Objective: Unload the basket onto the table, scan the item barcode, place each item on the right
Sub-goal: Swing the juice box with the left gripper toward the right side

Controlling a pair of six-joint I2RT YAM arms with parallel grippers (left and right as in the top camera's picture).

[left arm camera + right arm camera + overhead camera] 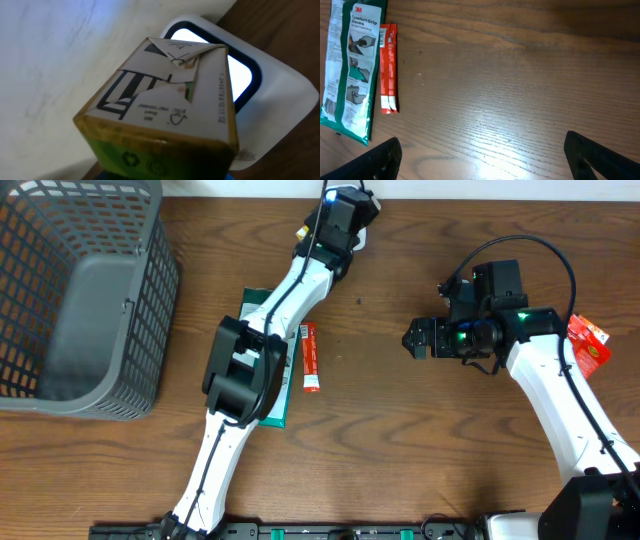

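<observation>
Mostly white card takes up the middle of the left wrist view: a small carton [165, 110] is held end-on close to the lens, its folded flaps and a strip of fine print turned toward the camera. Just behind it lies a white scanner [280, 95] with a dark-framed, brightly lit window [240, 70] (the carton covers the window's lower left part). Whether carton and scanner touch cannot be told.

From overhead, the left gripper [345, 215] is stretched to the far edge of the wooden table [400, 430], over the scanner. Its fingers are hidden behind the carton, yet the carton sits raised in its grip, so they are clamped on it.

The right gripper [412, 340] hangs over bare wood right of centre, its fingers [382, 157] spread wide with nothing between them.

Under the left arm lies a green glove packet [352, 65], with a slim red stick packet [388, 67] just beside it, side by side. A grey mesh basket [150, 300] stands at the table's left end, and another red packet [590, 345] lies at the right edge, beside the right arm.
</observation>
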